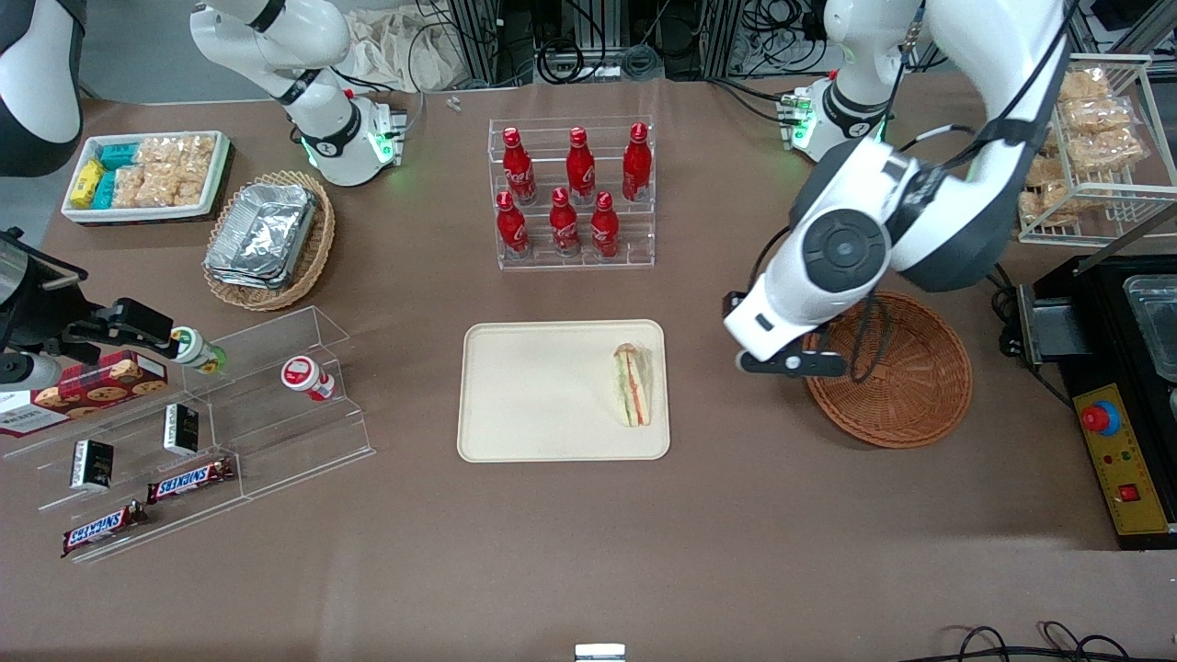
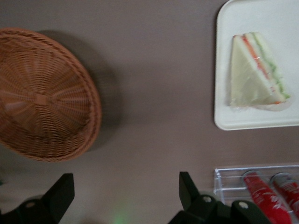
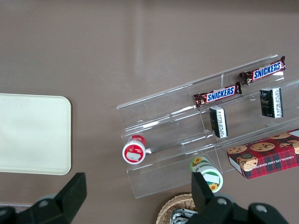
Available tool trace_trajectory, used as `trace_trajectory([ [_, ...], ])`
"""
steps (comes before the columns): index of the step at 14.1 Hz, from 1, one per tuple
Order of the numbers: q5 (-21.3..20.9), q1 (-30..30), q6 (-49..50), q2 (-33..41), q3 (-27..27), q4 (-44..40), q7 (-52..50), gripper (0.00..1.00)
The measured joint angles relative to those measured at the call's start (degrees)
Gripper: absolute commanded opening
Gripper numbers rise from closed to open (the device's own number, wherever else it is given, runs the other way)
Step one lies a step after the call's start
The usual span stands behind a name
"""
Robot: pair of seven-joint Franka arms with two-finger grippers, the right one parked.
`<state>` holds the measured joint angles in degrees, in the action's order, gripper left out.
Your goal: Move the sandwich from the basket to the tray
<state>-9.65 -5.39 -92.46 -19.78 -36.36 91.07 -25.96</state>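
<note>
— Cream-beige tray (image 1: pixel 552 386) with the sandwich (image 1: pixel 633 385) lying flat on it, near the edge closest to the wicker basket (image 1: pixel 906 386)?
— Yes. Lay there wrapped, filling stripes showing.
— And the pincer (image 2: pixel 126 193)?
— Hung wide open and empty above the bare brown counter (image 1: pixel 588 552), between tray and basket.

Woven wicker basket (image 1: pixel 906 386), matt tray (image 1: pixel 533 395)

The sandwich (image 1: pixel 633 384) is laid on the tray (image 1: pixel 533 423). The gripper (image 2: pixel 126 196), fingers spread, is held above bare table between tray and basket (image 1: pixel 906 386).
</note>
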Motion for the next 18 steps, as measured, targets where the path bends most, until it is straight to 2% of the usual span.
trace_trajectory([
  [3,0.01,-4.06,4.24,3.94,0.08,0.05,6.68,0.99],
  [7,-0.66,-10.53,4.97,7.58,0.35,1.40,12.17,0.99],
  [10,-2.52,-14.86,3.13,7.83,0.46,2.38,13.42,0.99],
  [14,-2.68,-19.91,-0.59,8.63,0.49,3.54,17.35,1.00],
  [18,-2.63,-21.58,-2.80,10.15,0.47,4.82,18.35,1.00],
])
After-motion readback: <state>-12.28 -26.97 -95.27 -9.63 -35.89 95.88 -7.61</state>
